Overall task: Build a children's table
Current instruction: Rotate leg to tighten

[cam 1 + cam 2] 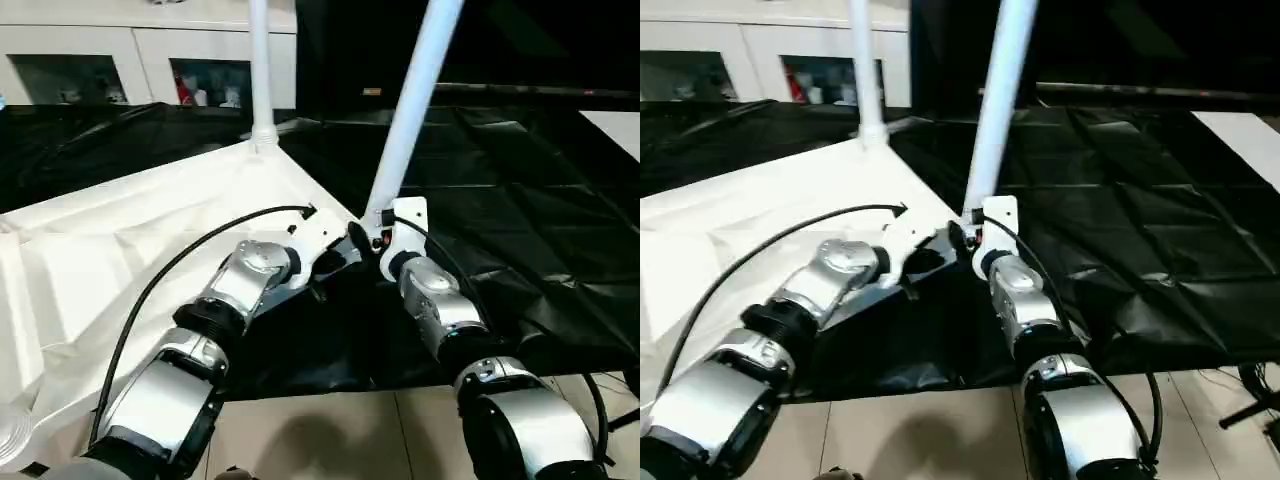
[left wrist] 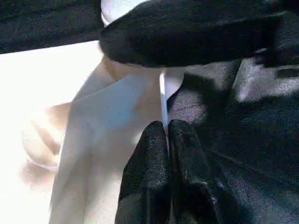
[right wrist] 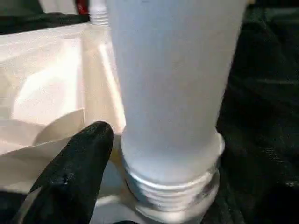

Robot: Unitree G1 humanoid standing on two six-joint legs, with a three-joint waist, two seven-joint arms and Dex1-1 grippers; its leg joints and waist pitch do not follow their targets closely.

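The big worktop draped in crinkled black cloth carries the white plastic rectangular tabletop, lying underside up with its ribs showing, one corner out toward the worktop's middle. Behind stands a white cabinet with glass doors.

A long white tapered tube leg stands upright in the far corner socket. A second white tube leg leans at the nearer corner, its threaded end sitting at the rounded socket there, threads exposed.

The right claw is at the base of the leaning leg; one black finger lies just beside the thread, and I cannot tell whether the claw is closed on the leg. The left claw has its two fingers pinched together on the thin white edge of the tabletop, beside that same corner.
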